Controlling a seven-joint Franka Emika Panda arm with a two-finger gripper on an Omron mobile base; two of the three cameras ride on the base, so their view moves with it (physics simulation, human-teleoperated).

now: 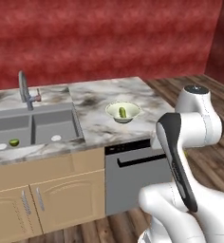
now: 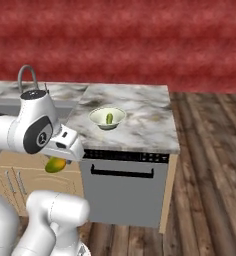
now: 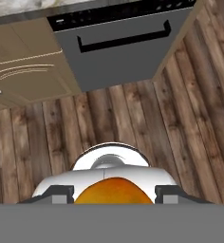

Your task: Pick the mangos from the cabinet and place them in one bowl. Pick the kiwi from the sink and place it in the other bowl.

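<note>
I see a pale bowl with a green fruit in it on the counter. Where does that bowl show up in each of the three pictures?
Left base view: the bowl sits right of centre on the marble counter, right of the sink.
Right base view: it sits left of centre on the counter, above the dishwasher.
Hand view: not in it.
Shared landmark: the grey dishwasher with its dark handle, below the counter in all three.
</note>
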